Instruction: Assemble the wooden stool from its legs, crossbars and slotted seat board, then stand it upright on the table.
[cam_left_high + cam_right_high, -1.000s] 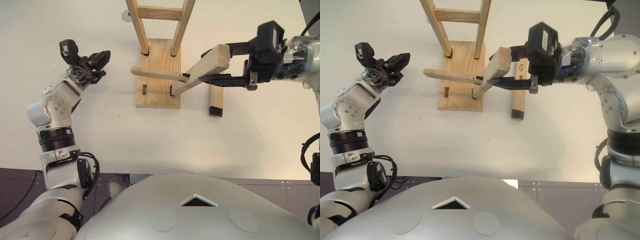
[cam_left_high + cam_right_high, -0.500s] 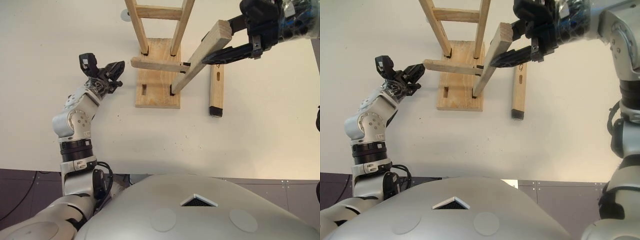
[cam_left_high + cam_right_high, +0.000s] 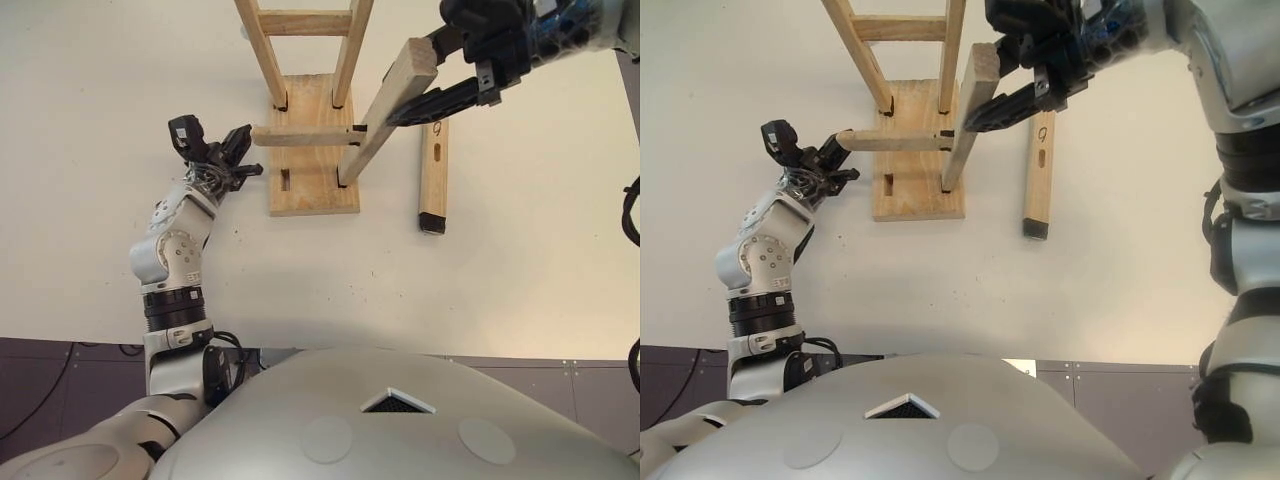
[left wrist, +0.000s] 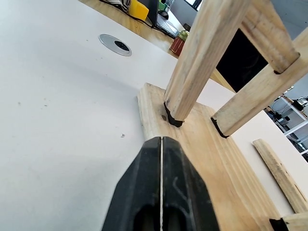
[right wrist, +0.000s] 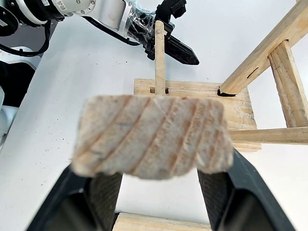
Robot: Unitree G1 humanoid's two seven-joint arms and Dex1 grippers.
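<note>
Left eye view: seat board (image 3: pixel 312 150) lying flat. Tilted leg (image 3: pixel 375 130) standing on its near right corner, gripped tight by right gripper (image 3: pixel 410 100). Crossbar (image 3: pixel 300 136) sticking left from leg, free end just beside tightly closed left gripper (image 3: pixel 238 150).

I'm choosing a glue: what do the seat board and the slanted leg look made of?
Seat board: pale, seemingly unfinished solid wood, with visible grain lines. Slanted leg: same light wood, probably softwood; its sawn end shows curved growth rings.
</note>
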